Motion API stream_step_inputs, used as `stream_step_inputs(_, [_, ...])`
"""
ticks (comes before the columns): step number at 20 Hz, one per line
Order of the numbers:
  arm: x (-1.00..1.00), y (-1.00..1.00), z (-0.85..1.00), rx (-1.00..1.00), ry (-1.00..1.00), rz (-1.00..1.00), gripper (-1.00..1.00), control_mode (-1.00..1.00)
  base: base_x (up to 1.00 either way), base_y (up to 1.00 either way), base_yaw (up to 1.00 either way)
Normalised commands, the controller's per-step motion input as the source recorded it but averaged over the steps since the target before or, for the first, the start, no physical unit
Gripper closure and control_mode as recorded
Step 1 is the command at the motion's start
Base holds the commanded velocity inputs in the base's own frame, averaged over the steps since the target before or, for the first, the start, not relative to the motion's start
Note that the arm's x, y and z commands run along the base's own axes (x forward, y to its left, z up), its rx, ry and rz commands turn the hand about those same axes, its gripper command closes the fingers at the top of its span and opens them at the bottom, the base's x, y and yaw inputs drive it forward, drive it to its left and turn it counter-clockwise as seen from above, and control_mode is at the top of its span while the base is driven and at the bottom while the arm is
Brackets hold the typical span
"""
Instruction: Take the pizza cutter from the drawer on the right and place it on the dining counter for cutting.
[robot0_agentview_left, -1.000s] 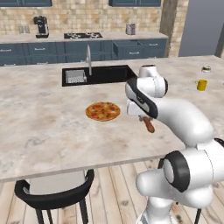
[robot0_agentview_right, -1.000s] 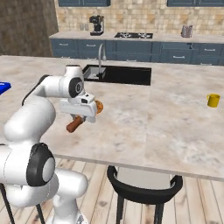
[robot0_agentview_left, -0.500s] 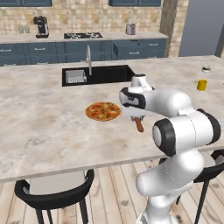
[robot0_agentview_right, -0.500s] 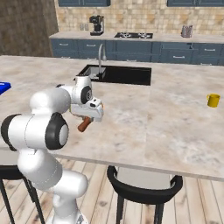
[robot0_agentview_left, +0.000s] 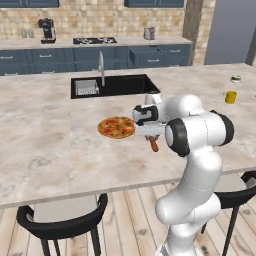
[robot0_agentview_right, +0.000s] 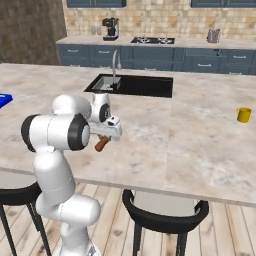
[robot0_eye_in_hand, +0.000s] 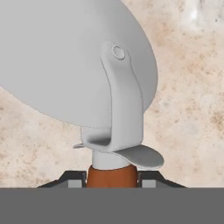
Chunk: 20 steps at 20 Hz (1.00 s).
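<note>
Pincer (robot0_eye_in_hand: 112, 177) nearly closed, gripping pizza cutter (robot0_eye_in_hand: 87, 65) handle

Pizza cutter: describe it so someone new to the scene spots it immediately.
Find the big beige marbled dining counter with the dark inset sink. In front of the sink lies a pizza; just right of it, the gripper holds the pizza cutter. It alone has a round silver-grey wheel blade and a short reddish-brown handle.

Bright, even rendered light across all 3 views; soft faint shadows on the tabletop (robot0_agentview_left: 60, 150); sharp, no glare or blur.
</note>
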Motion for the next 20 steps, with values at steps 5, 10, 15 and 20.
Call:
stream_step_inputs(5, [0.0, 0.0, -0.32, 0.0, 0.0, 0.0, 1.0, -1.0, 0.0, 0.0, 0.0])
stream_step_inputs(10, [0.0, 0.0, -0.2, 0.0, 0.01, 0.0, -1.0, -1.0, 0.0, 0.0, 0.0])
stream_step_inputs(15, [0.0, 0.0, 0.0, 0.0, 0.0, 0.0, -1.0, -1.0, 0.0, 0.0, 0.0])
stream_step_inputs(20, [0.03, 0.0, 0.13, 0.0, 0.0, 0.0, -1.0, -1.0, 0.0, 0.0, 0.0])
